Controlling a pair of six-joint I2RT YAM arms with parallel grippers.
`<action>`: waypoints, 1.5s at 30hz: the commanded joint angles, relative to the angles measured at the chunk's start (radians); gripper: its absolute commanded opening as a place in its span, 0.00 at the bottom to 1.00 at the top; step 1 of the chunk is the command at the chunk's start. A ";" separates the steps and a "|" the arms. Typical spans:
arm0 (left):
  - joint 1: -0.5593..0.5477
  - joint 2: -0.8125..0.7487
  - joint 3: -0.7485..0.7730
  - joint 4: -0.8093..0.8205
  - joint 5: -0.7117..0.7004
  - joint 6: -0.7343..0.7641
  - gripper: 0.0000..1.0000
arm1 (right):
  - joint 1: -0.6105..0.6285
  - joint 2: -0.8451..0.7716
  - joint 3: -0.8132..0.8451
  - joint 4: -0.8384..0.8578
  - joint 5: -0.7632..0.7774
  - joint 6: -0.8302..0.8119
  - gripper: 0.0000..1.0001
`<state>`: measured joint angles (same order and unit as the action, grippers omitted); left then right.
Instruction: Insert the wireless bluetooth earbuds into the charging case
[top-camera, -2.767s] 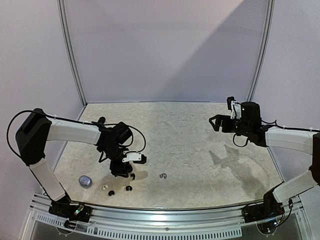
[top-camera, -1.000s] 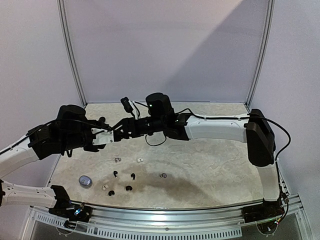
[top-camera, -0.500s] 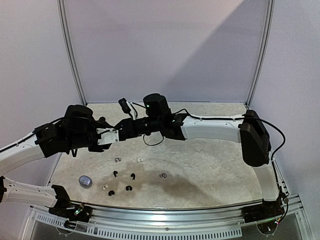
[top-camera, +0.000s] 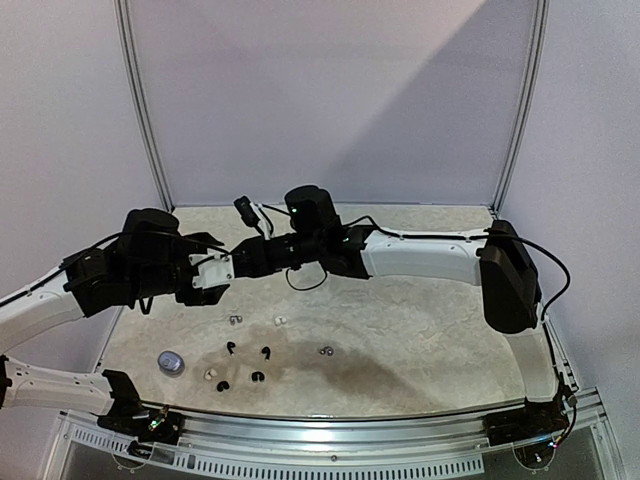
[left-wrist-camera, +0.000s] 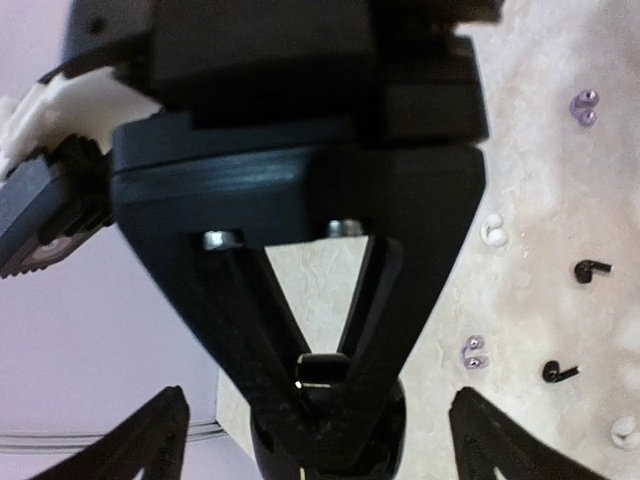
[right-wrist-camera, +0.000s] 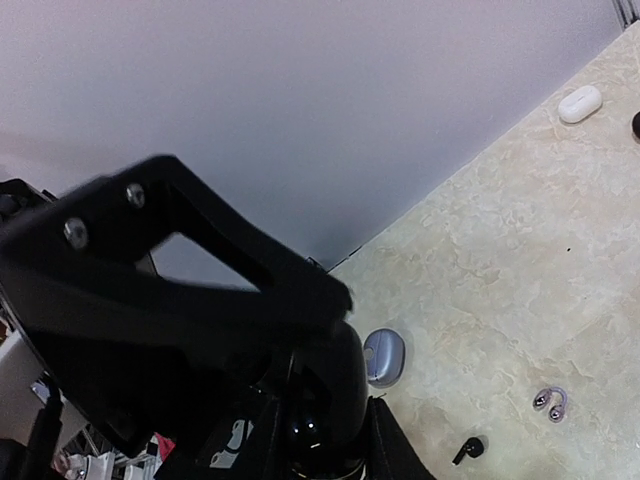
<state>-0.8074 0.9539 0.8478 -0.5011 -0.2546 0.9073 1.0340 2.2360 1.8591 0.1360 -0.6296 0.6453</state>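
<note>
The step in hand looks like a handover of the black charging case (left-wrist-camera: 350, 440), held in the air over the far left of the tabletop (top-camera: 420, 330). The right tool (top-camera: 240, 262) is clamped on it, while the left tool (top-camera: 213, 268) faces it with fingers wide apart and clear of the case. The case's long axis and lid cannot be made out.

The earbuds all lie loose at the near left, below the tools: black ones (top-camera: 230, 347), white ones (top-camera: 281, 320) and silvery pairs (top-camera: 236, 320), with a blue-grey case (top-camera: 171, 361) just left of them. In the left wrist view a black bud (left-wrist-camera: 592, 270) lies flat, its stem running crosswise.

Next, the case probably has to be set down or steadied and opened, then a black bud picked up by its stem.
</note>
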 joint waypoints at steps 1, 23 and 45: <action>-0.001 -0.080 -0.003 -0.078 0.123 -0.145 0.99 | -0.015 -0.023 -0.014 -0.002 -0.027 -0.049 0.00; 0.178 -0.495 -0.292 0.344 0.783 -0.968 0.77 | 0.001 -0.257 -0.343 0.625 -0.158 -0.410 0.00; 0.178 -0.376 -0.196 0.378 0.847 -0.888 0.49 | 0.021 -0.235 -0.299 0.527 -0.227 -0.452 0.00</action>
<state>-0.6376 0.5694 0.6369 -0.1413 0.5579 0.0071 1.0492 1.9854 1.5303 0.6872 -0.8383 0.2001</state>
